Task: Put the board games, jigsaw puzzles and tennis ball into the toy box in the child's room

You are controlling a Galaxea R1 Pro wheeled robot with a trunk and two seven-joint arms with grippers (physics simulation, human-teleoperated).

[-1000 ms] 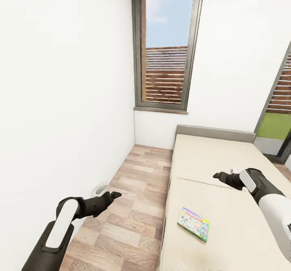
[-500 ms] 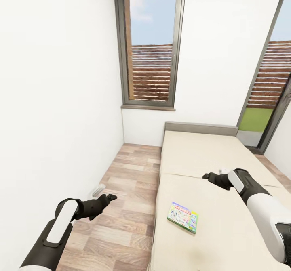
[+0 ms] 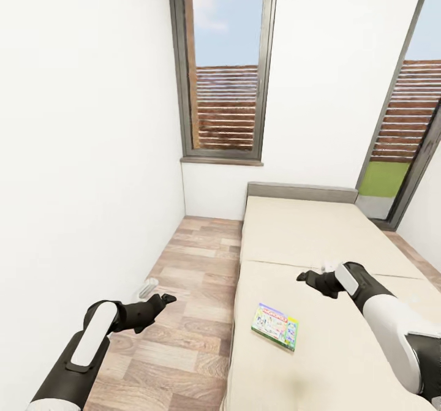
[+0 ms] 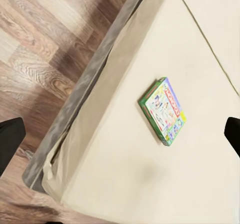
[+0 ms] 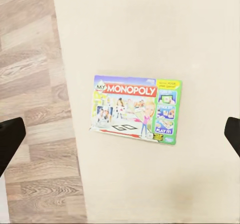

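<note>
Home bedroom, showing: low beige bed (image 3: 306,227) lying along white wall (image 3: 86,154), wood-plank floor (image 3: 184,313) running beside it, tall dark-framed window (image 3: 223,68) facing slatted fence, Monopoly board game (image 3: 275,326) lying on mattress.

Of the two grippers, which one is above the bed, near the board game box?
The right gripper: it hangs over the beige bed, close to the flat colourful Monopoly board game box. The left gripper is over the wood-plank floor beside the bed.

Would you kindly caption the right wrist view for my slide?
Monopoly box lying flat on the beige bed, near its edge beside the wood floor.
</note>
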